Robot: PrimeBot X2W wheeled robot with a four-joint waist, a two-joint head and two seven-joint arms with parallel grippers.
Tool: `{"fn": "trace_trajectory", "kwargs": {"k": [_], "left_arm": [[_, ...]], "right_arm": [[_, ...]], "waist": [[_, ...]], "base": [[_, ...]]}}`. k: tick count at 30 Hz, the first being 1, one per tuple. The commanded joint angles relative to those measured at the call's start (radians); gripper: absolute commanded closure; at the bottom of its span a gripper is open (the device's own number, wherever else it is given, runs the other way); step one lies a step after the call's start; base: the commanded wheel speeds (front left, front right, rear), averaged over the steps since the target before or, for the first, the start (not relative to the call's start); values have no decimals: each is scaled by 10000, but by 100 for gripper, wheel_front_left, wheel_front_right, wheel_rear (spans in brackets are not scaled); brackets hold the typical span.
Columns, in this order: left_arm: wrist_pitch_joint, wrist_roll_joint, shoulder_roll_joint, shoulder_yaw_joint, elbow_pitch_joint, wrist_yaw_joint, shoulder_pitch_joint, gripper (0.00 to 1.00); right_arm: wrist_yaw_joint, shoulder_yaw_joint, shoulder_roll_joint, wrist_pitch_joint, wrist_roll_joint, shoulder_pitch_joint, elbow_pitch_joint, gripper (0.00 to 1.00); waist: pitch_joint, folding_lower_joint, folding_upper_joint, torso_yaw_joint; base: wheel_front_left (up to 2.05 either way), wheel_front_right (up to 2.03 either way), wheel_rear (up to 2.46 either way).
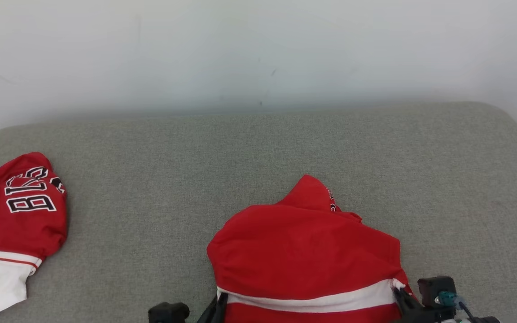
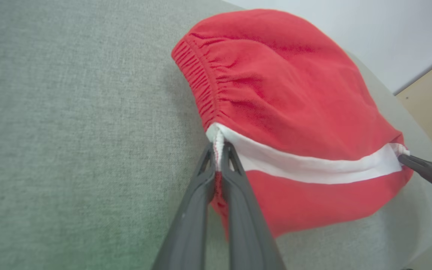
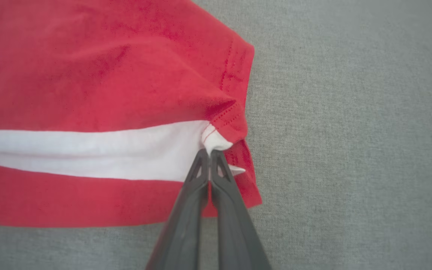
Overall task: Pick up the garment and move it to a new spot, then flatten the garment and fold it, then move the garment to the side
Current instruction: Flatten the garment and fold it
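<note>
Crumpled red fabric garment with white stripe [image 1: 303, 251] lies long axis left-right on grey woven surface [image 1: 151, 179]; left hand [image 2: 219, 150] and right hand [image 3: 209, 153] each clamp a stripe end.

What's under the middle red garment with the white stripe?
The grey woven fabric surface shows all around the red white-striped garment; it seems to rest on that. Anything directly beneath is covered.

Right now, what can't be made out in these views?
Head view: the bottom edge cuts off the garment; a fold hides most of its lettering.
Head view: the second garment runs off the left edge.
Right wrist view: the right pincer covers the fabric it grips.
</note>
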Motion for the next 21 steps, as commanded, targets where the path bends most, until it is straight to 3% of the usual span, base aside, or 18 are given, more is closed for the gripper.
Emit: {"fn": "trace_trajectory", "kwargs": {"k": [1, 6, 11, 16, 18, 21], "left_arm": [[-135, -263, -69, 172, -236, -132, -145, 100], [-316, -950, 80, 1099, -1742, -627, -516, 100], [559, -1684, 392, 1805, -2970, -623, -1706, 100], [2242, -2617, 784, 2715, -3062, -48, -3787, 100], [2525, -2896, 794, 2994, -2918, 146, -4240, 100], [2772, -3391, 1079, 4088, -2602, 836, -5712, 100]], "right_arm": [[10, 43, 33, -149, 306, -103, -256, 100], [10, 420, -77, -375, 2324, -663, -2083, 100], [10, 994, -739, 23, 3527, -2336, -3170, 100], [10, 1158, -964, 31, 4550, -5340, -2049, 100], [12, 1188, -939, -125, 4532, -6034, -1680, 100], [12, 1219, -753, -836, 4179, -8070, -536, 100]], "waist": [[-29, 0, 0, -13], [21, 0, 0, -162], [702, 0, 0, -543], [1917, 0, 0, -968], [2109, 0, 0, -1058], [2683, 0, 0, -1425]], "base": [[0, 0, 0], [0, 0, 0], [0, 0, 0], [0, 0, 0], [0, 0, 0], [0, 0, 0]]}}
